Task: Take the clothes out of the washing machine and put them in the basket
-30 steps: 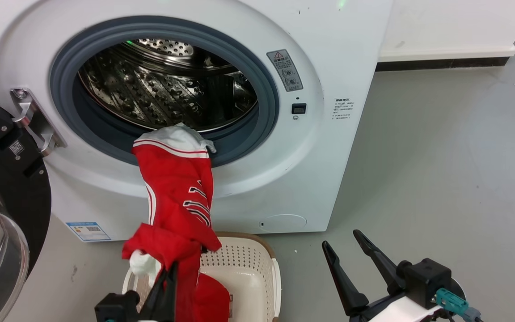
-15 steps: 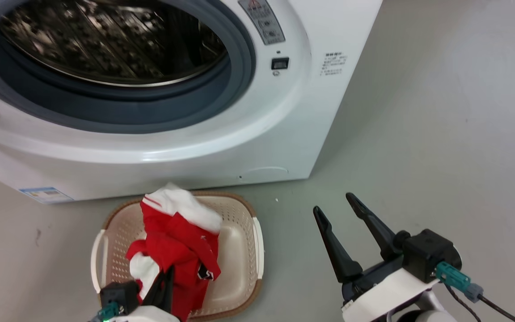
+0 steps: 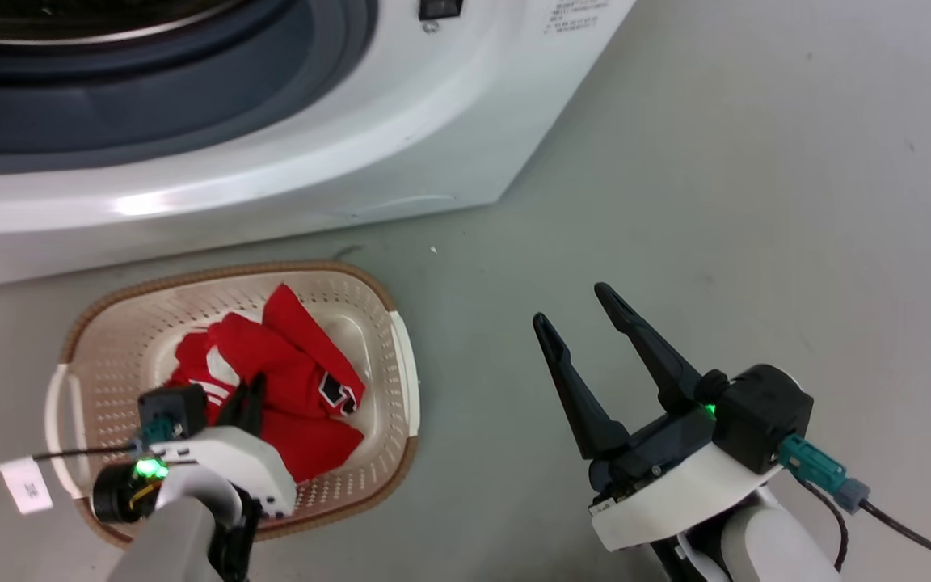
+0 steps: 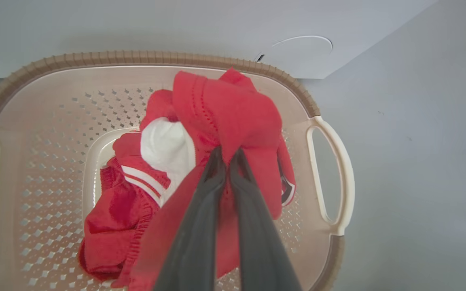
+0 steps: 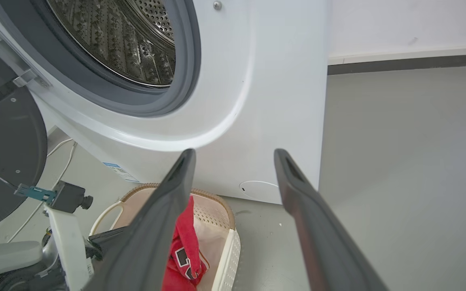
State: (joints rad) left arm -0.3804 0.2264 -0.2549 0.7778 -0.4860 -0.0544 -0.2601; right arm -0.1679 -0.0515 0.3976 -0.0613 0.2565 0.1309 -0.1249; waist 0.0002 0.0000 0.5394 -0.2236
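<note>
Red clothes (image 3: 296, 368) bunched in the basket (image 3: 215, 273), just in front of the washing machine (image 3: 288, 182).
The clothes, red with white stripes and a white patch, lie crumpled in the cream perforated basket, brown-rimmed with white side handles, at the lower left of the head view; the left gripper (image 4: 227, 155) pinches a top fold. The white washing machine spans the upper left, its grey door ring showing and its door swung open.

Smooth grey floor (image 3: 756, 162), white wall (image 5: 399, 24), dark skirting strip (image 5: 399, 63)
</note>
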